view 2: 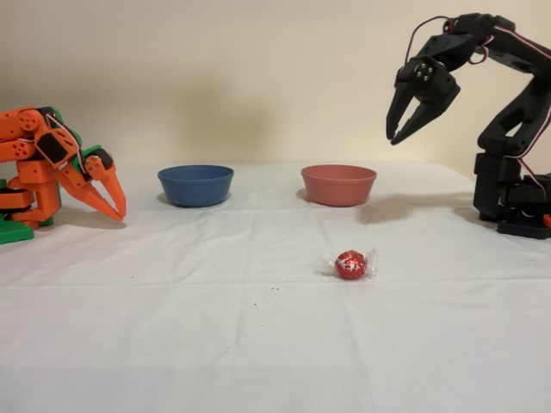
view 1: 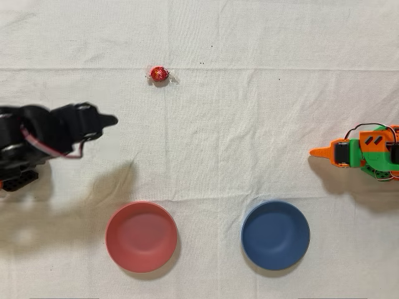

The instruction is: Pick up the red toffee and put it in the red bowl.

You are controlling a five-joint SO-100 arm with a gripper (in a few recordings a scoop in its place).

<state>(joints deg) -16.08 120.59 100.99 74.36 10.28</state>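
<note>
White cloth table (view 1: 249, 124), creased. Black arm (view 2: 508, 129) raised at right of fixed view; base cut off at left edge in overhead view. Red bowl (view 2: 338, 184): salmon matte, round, empty, beside blue bowl (view 2: 195, 184), same size. Idle orange arm (view 2: 52, 168) opposite. Gripper (view 2: 403, 131) high in air, fingers shut, holding nothing, touching nothing; overhead view blurs it. Red toffee (view 2: 350, 264): shiny red foil ball, clear twisted ends, lying on cloth, well apart from bowls & gripper.
</note>
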